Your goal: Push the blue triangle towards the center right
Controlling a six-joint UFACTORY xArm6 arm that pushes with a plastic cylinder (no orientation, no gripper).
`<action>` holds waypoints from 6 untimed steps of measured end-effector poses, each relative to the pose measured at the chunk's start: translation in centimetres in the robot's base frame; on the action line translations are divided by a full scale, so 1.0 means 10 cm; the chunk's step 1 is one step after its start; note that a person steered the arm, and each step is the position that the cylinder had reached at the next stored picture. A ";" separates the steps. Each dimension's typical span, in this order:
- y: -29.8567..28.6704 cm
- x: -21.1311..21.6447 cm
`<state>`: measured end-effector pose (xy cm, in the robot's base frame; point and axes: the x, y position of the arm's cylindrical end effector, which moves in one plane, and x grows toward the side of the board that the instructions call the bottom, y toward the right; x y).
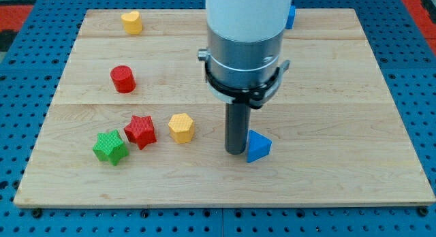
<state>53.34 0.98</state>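
The blue triangle [258,146] lies on the wooden board [340,94], a little below and right of the board's middle. My tip [236,152] is the lower end of the dark rod, just to the left of the blue triangle and touching or nearly touching its left side. The arm's large grey and white body hangs above it and hides part of the board's top middle.
A yellow hexagon [181,127], a red star [141,131] and a green star [110,147] lie in the lower left. A red cylinder [123,79] sits at left, a yellow heart-like block [132,22] at top left. Another blue block [291,17] peeks out behind the arm.
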 end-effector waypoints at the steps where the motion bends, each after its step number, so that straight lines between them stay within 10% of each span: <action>1: -0.46 0.05; 6: 0.34 0.23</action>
